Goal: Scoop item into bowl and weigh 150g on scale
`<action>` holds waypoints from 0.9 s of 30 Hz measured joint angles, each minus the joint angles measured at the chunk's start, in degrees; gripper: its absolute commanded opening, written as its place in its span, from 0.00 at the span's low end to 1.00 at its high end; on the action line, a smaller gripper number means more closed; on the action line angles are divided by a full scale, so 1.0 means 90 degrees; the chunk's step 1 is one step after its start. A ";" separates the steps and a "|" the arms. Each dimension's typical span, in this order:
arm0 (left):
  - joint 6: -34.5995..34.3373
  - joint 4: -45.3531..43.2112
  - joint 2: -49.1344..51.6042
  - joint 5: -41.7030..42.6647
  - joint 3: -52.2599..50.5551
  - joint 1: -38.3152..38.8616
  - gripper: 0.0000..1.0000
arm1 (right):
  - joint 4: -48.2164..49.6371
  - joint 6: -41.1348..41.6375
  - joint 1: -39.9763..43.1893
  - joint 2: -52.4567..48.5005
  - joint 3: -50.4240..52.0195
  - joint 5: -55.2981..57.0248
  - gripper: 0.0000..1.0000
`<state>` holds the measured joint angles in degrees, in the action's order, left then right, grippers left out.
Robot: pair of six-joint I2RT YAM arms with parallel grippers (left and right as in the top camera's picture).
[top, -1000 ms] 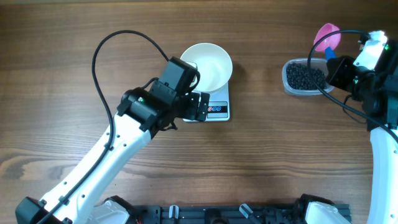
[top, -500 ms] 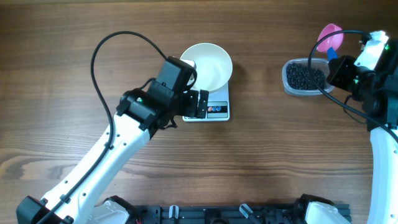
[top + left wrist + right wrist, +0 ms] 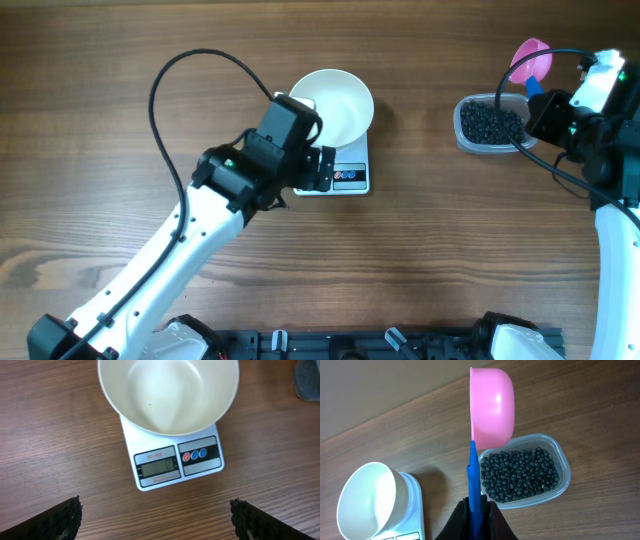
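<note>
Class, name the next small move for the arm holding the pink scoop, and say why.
Probably dip the pink scoop down into the black beans in the clear tub. The right gripper is shut on its blue handle, holding it raised near the tub, while the white bowl on the scale is empty.

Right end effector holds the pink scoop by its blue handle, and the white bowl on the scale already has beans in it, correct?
No: the white bowl on the scale is empty, per the left wrist view. The right end effector does hold the pink scoop by its blue handle.
</note>
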<state>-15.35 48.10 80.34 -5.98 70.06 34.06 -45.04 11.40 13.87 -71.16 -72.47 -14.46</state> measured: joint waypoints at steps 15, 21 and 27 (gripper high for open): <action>0.0000 0.0058 0.0000 0.0005 -0.0002 0.0012 1.00 | -0.0039 0.0000 0.0000 0.0000 0.0000 0.0019 0.05; 0.0000 0.0058 0.0000 0.0005 -0.0002 0.0012 1.00 | -0.0046 0.0000 0.0000 0.0000 0.0000 0.0022 0.04; 0.0000 0.0058 0.0000 0.0002 -0.0002 0.0012 1.00 | -0.0170 -0.0007 0.0000 0.0000 0.0000 0.0311 0.04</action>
<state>-15.35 48.62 80.34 -5.96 70.04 34.17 -46.57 11.33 13.87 -71.16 -72.47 -11.66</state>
